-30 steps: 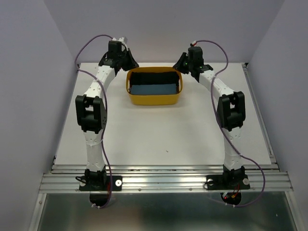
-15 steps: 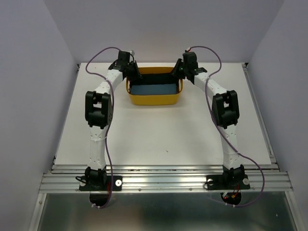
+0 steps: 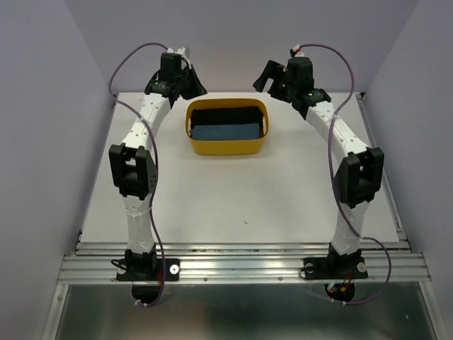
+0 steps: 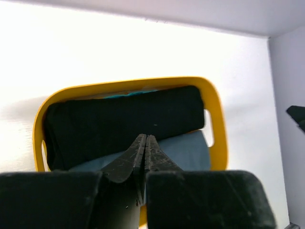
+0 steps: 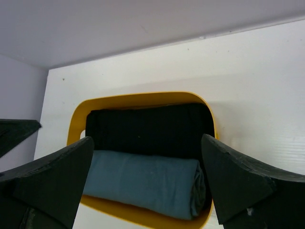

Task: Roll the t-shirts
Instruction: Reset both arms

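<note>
Both tees look finished, by my reading; the black tee (image 3: 226, 115) and the teal tee (image 3: 226, 132) each lie as a tight roll, side by side in the yellow tub (image 3: 226, 147), which sits on the white surface (image 3: 233, 191) toward 12 o'clock, midway between the arms; inside the tub the black roll takes the 12 o'clock side and the teal roll the 6 o'clock side, the two touching along their length; the right wrist view shows the teal roll's end at 3 o'clock as a neat fold with no loose tail that I can see, while the black roll is too dark to read for layers; no other cloth shows on the surface, so nothing seems left to roll; the left claw (image 3: 185, 83) hangs raised at about 10 o'clock of the tub with its fingers together on nothing; the right claw (image 3: 272, 74) hangs raised at about 2 o'clock with its fingers wide apart and empty; neither touches tub or cloth; what remains, I judge, is at most bringing the arms home toward 6 o'clock.
</note>
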